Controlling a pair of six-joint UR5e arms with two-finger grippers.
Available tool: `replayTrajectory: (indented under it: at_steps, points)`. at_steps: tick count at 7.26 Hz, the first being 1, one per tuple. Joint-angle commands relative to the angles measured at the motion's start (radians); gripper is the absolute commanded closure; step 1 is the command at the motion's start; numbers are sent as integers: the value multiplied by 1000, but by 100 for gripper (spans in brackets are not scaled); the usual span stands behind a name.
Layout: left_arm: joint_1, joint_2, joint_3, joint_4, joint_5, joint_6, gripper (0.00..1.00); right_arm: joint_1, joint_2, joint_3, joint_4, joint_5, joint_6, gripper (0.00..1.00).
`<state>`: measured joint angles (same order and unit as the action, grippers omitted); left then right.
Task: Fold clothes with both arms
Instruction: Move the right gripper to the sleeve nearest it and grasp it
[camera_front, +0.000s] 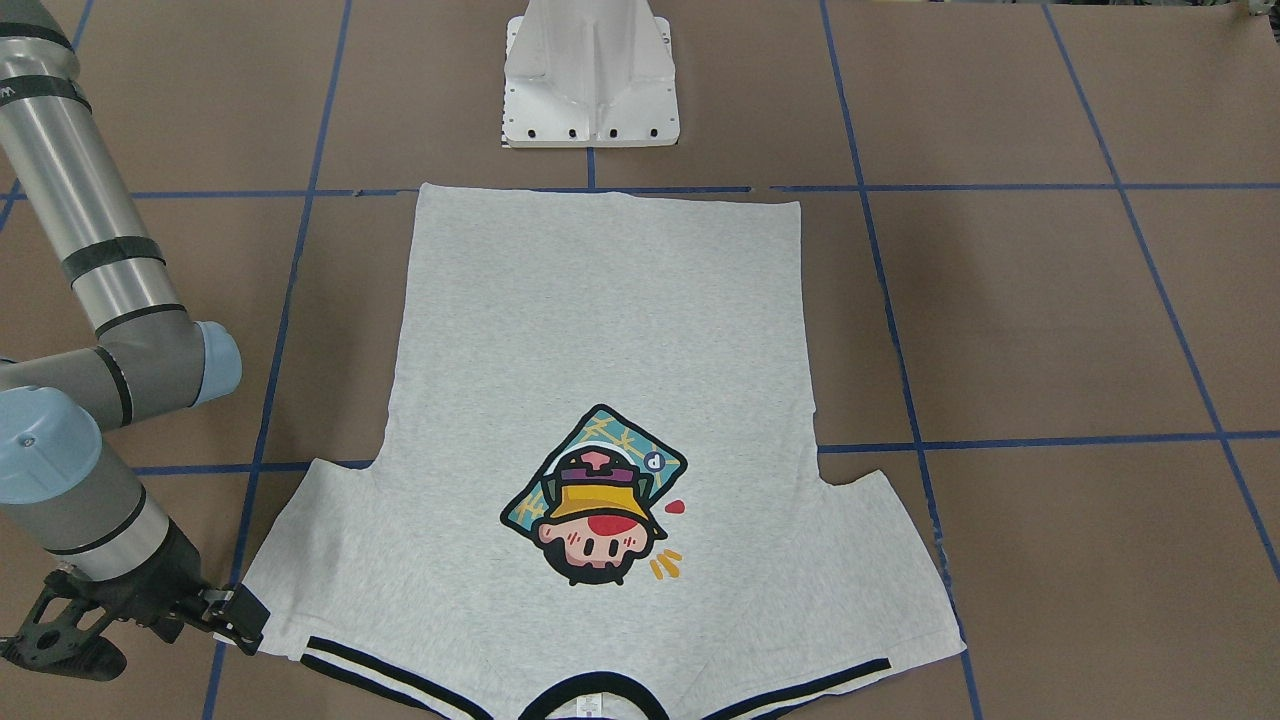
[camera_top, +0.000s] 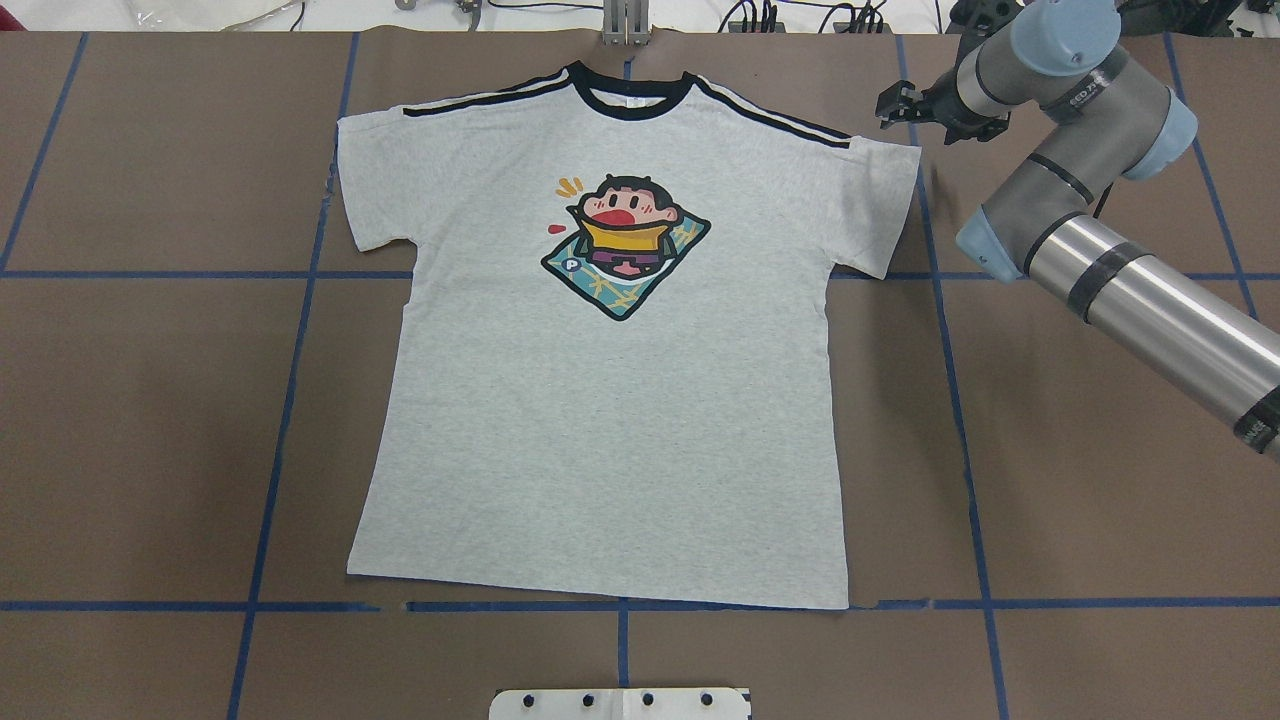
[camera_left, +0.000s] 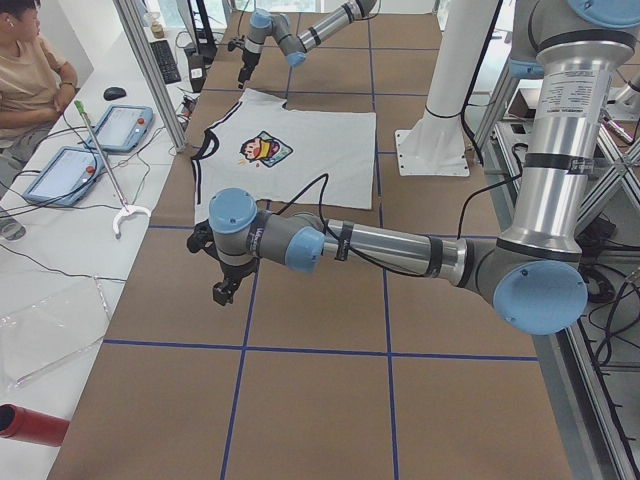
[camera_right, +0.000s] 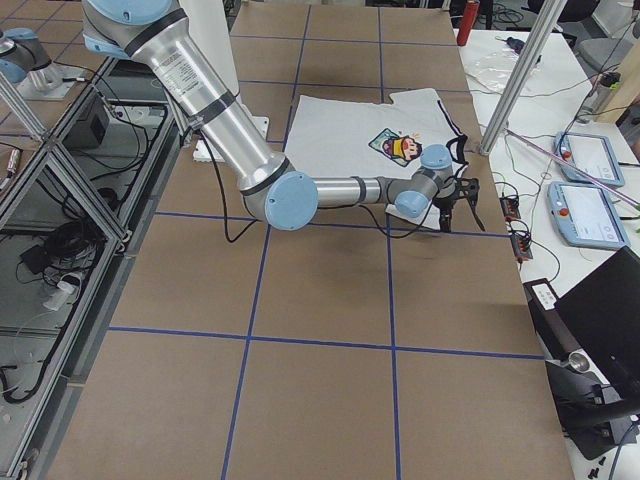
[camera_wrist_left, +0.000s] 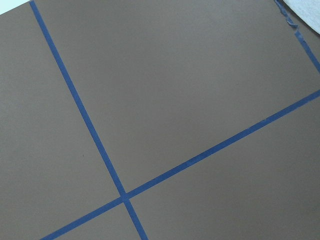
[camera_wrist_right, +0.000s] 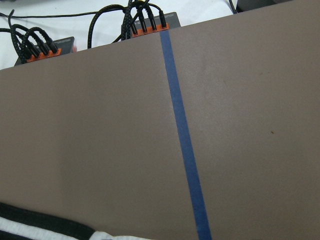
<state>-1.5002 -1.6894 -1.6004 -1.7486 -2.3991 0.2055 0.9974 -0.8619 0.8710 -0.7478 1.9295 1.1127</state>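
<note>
Grey T-shirt (camera_top: 600, 400) lay flat on the bench (camera_top: 150, 400), collar at far edge, right arm (camera_top: 1150, 290) reached far, elbow bent, right gripper (camera_top: 893, 105) splayed and empty just beside the right sleeve, left arm (camera_left: 390, 248) stretched high, well left, left gripper (camera_left: 222, 290) impossible to tell.

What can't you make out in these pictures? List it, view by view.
Left gripper: seen only in the exterior left view, small; jaws open or shut unclear.
Right gripper: front-facing view, dark and side-on; the gap between its jaws is unclear.
Shirt: collar cut by the front-facing view's bottom edge.
</note>
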Motion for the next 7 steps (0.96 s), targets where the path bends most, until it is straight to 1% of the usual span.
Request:
replayTrajectory:
  at_steps: [1,4,5,6,7]
  points:
    - [0,-1,2,0,0,0,0,-5,1,-16,-2,-3,1,16]
    - [0,-1,5,0,0,2,0,-13,0,-30,-2,-3,1,26]
    - [0,0,10,0,0,3,0,-13,0,-32,-4,-4,1,45]
    - [0,0,8,0,0,6,0,-13,0,-35,-4,-4,1,81]
    - [0,0,11,0,0,8,0,-13,1,-35,-5,-3,1,100]
